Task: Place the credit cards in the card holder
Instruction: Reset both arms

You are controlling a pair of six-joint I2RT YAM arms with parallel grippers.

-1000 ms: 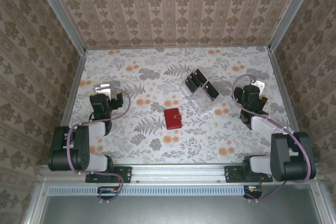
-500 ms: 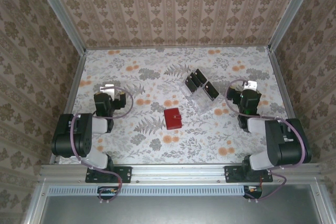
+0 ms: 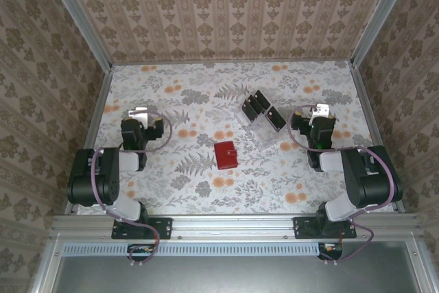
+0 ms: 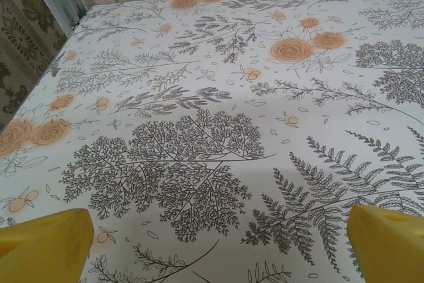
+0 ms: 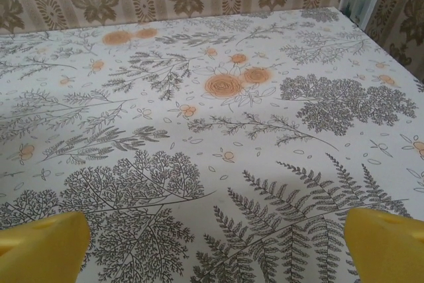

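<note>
The table (image 3: 206, 193) is covered with a floral cloth of grey ferns and orange roses, and patterned walls close it in on three sides. The left arm (image 3: 96, 183) is folded low at the near left of the table, and the right arm (image 3: 367, 180) is folded the same way at the near right.

A clear rack (image 3: 266, 128) lies right of centre, set at a slant. The red card holder (image 3: 226, 155) lies flat and closed near the middle of the table, just to the near-left of the rack and apart from it. The credit cards (image 3: 255, 105) sit in the rack's slots as dark rectangles (how many is hard to tell from above).

The left gripper (image 3: 139, 113) is well to the left of the card holder. The right gripper (image 3: 321, 110) is to the right of the rack and nearer the cards than the card holder. Neither touches anything. In the wrist views the left gripper (image 4: 212, 243) and the right gripper (image 5: 212, 243) each have their yellow fingers (image 4: 43, 243) (image 5: 387, 240) spread wide apart over bare cloth, with nothing between them.
</note>
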